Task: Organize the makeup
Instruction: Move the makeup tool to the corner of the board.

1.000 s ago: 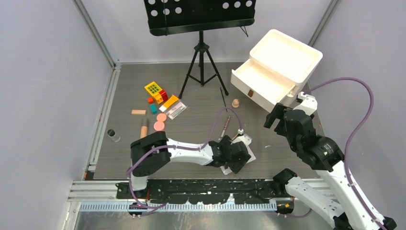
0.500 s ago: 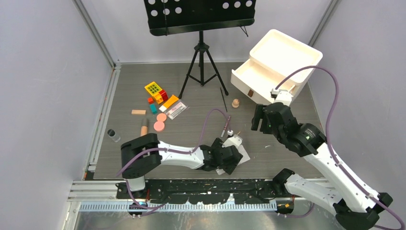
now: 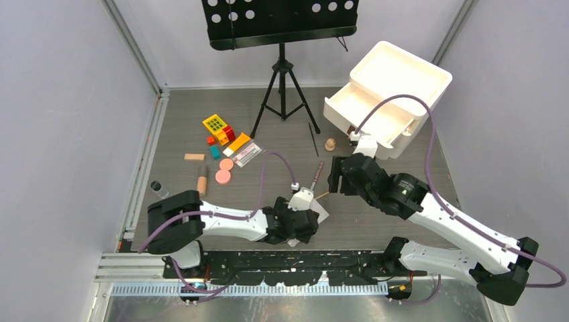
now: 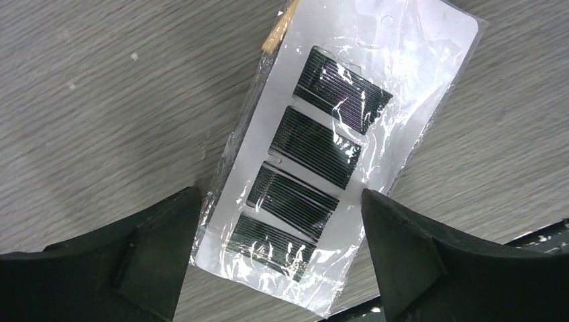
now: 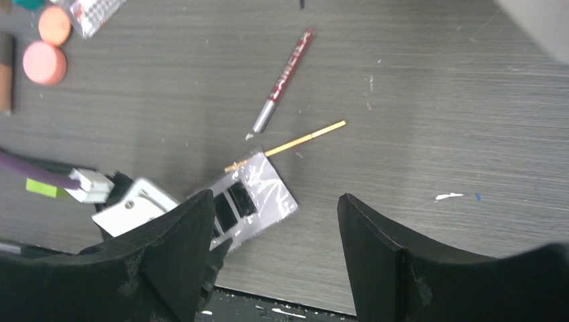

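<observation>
Left gripper hangs spread wide astride the white card of bobby pins, which lies flat, well apart from the drawer box (thin, light, slippery wrap, I'd say). Pinch across its long edges. Right gripper gapes empty.

Bright even overhead light, soft shadows, glare on the white card's wrap, near edges of wrist views blurred

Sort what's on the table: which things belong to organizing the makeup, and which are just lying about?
Makeup and hair: bobby pins, red pencil, black pencil, pink compacts, tan tube, bottle.
Lying about: toy blocks, music stand.
</observation>
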